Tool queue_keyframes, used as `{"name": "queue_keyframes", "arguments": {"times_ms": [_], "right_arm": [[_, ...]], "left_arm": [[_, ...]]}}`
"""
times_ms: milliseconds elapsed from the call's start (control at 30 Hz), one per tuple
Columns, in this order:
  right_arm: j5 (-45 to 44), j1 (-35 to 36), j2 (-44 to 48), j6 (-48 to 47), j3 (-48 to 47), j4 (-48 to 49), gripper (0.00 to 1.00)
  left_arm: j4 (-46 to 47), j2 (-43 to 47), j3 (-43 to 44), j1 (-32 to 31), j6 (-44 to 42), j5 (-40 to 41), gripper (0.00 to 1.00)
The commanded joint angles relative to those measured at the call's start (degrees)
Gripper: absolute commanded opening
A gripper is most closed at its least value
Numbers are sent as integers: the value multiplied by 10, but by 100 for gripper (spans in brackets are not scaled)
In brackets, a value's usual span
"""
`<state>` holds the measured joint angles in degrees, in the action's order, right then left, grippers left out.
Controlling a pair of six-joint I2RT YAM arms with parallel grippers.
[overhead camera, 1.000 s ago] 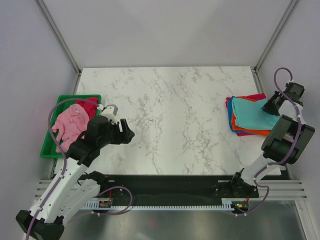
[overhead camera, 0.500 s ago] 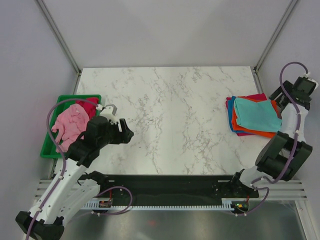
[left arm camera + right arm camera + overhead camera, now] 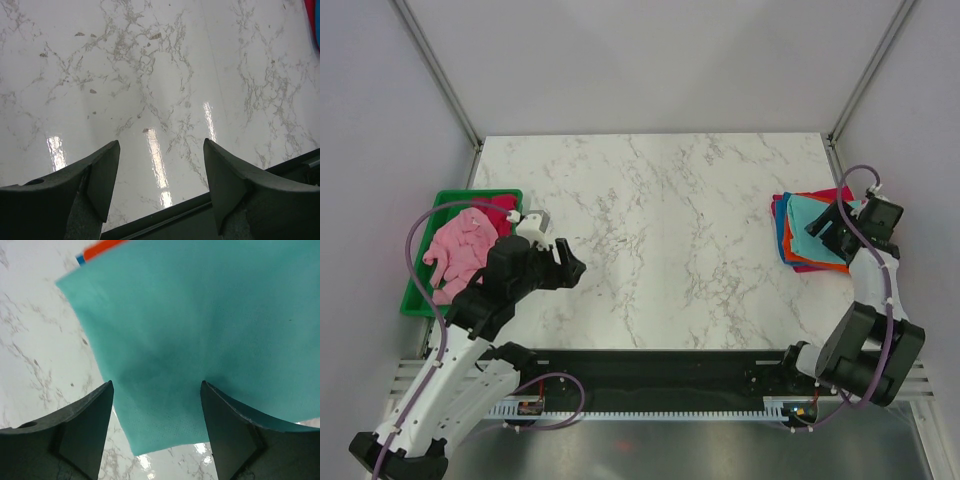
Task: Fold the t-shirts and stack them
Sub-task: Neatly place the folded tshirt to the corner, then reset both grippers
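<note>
On the right side of the table lies a stack of folded t-shirts: a teal one (image 3: pixel 801 216) on top, with orange (image 3: pixel 807 263), blue (image 3: pixel 778 217) and magenta (image 3: pixel 827 193) edges showing beneath. My right gripper (image 3: pixel 824 224) hovers open just over it; in the right wrist view the teal shirt (image 3: pixel 200 315) lies flat under the spread gripper (image 3: pixel 156 386), held by nothing. A crumpled pink shirt (image 3: pixel 460 250) and a red one (image 3: pixel 498 209) sit in the green tray (image 3: pixel 415 300). My left gripper (image 3: pixel 567 266) is open over bare marble (image 3: pixel 160 75), beside the tray.
The marble table (image 3: pixel 670 220) is boxed in by white walls with metal corner posts (image 3: pixel 440 75). The black base rail (image 3: pixel 660 375) runs along the near edge. The stack lies close to the right table edge.
My right gripper has opened and released the teal shirt, swung out to the right, then come back low over the stack. The left arm has barely shifted.
</note>
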<state>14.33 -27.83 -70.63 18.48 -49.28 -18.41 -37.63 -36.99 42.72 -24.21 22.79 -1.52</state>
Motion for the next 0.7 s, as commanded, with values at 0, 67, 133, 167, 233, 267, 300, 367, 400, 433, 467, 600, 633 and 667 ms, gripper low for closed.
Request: {"name": "queue_keyframes", "arguments": {"times_ms": [0, 67, 133, 167, 233, 267, 300, 367, 400, 433, 467, 600, 633, 667], "right_arm": [[53, 11, -26, -6, 33, 40, 77], [62, 16, -36, -7, 37, 44, 77], [62, 26, -35, -6, 35, 42, 77], [55, 29, -30, -6, 31, 23, 77], [40, 37, -19, -3, 23, 11, 76], [29, 41, -1, -3, 20, -10, 76], [19, 45, 12, -5, 9, -19, 77], [-21, 56, 44, -12, -10, -56, 80], [-31, 57, 55, -14, -39, -70, 83], [-39, 57, 72, -16, -56, -84, 86], [-47, 57, 80, -17, -73, -108, 88], [-20, 63, 116, 9, -161, -140, 98], [1, 66, 129, 17, -167, -134, 98], [23, 72, 135, 30, -172, -125, 98]], "left_arm": [[10, 6, 3, -1, -13, 12, 75], [9, 6, 3, -1, -13, 12, 75], [9, 6, 3, -1, -13, 10, 75], [10, 7, 3, -1, -13, 10, 75], [11, 8, 3, -1, -13, 9, 75], [10, 10, 3, -1, -13, 9, 75], [10, 10, 3, -1, -13, 8, 75], [11, 10, 3, -2, -13, 8, 75], [11, 10, 3, -1, -13, 7, 75], [10, 11, 3, -1, -13, 7, 75], [11, 11, 3, -1, -13, 6, 75], [11, 11, 3, -1, -13, 5, 75], [11, 12, 4, -1, -13, 4, 75], [10, 12, 4, -1, -13, 4, 75]]}}
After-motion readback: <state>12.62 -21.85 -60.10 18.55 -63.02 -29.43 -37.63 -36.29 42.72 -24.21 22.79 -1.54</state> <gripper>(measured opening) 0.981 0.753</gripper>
